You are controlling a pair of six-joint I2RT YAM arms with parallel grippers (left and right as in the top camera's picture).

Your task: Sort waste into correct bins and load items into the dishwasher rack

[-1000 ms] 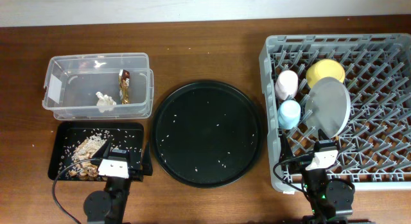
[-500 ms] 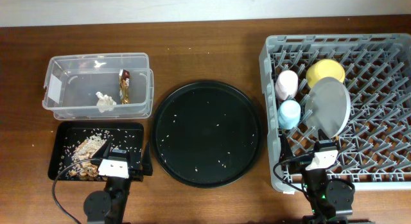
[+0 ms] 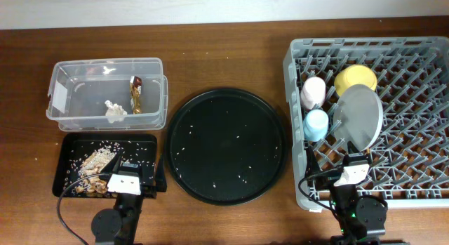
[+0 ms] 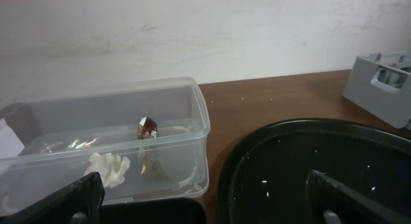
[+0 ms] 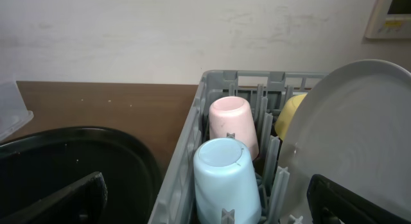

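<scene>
left gripper, right gripper both wide open, flanking near rim of the round tray. open tabletop past its far rim. clear tub label unreadable.

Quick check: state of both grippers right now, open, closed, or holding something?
Left gripper: open, holding nothing.
Right gripper: open, holding nothing.

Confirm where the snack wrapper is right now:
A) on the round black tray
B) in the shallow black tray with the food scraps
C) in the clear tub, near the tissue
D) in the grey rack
C: the snack wrapper lies inside the clear tub, close to the tissue, while the round black tray holds only scattered grains.
</scene>
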